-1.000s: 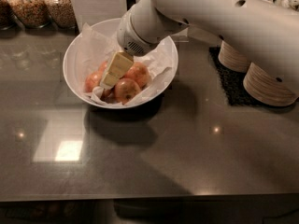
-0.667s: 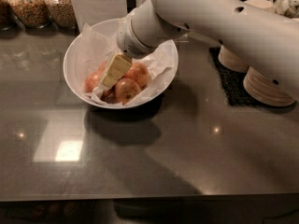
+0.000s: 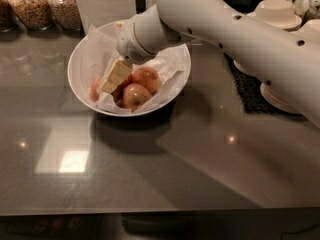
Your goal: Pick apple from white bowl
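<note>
The white bowl (image 3: pixel 82 59), lined with crumpled white paper, stands on the dark counter at the upper left. Red-and-yellow apples lie in it: one at the right (image 3: pixel 147 78), one at the front (image 3: pixel 135 96), and one at the left (image 3: pixel 95 89) that is mostly hidden. My gripper (image 3: pixel 113 78) reaches down into the bowl from the upper right. Its cream-coloured tip sits among the apples, between the left one and the two on the right. A darker apple surface shows just under the tip. The arm covers the back of the bowl.
Glass jars of grain (image 3: pixel 64 6) stand behind the bowl at the back left. Stacked tan bowls (image 3: pixel 277 14) rest on a dark mat (image 3: pixel 247 86) at the right. The dark glossy counter (image 3: pixel 160 164) stretches to the near edge.
The gripper tip has shifted slightly to the left inside the bowl. The apples and the bowl have not moved.
</note>
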`<state>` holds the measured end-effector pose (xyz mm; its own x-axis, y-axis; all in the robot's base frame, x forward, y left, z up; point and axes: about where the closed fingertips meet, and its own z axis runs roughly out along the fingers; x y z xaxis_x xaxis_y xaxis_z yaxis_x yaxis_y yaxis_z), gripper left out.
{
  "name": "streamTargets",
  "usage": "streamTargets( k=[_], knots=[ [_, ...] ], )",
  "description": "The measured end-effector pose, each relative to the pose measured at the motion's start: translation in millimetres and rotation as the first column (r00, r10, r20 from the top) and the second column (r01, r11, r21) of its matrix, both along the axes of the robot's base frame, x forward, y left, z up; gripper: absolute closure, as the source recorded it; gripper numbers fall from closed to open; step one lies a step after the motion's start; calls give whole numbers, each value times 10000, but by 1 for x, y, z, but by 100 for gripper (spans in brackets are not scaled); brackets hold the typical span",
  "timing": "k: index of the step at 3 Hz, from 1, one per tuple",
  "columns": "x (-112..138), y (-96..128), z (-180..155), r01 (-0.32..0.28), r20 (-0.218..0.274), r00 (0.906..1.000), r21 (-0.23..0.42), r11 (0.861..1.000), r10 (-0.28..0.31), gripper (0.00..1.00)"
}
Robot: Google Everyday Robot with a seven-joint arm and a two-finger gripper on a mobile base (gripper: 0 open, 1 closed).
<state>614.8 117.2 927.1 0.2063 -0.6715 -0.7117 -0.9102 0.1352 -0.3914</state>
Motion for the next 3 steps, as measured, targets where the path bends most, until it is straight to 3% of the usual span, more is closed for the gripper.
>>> streamTargets(
  k=[1,2,3],
  knots=[
    [-9,4,-12,-272,-459,9986,-548,9981,247,0],
    [-25,25,-27,-1485,-1195,9838,-1255,9809,1336,0],
    [-38,30,-34,-2086,-1673,9691,-1636,9642,1813,0]
  ],
)
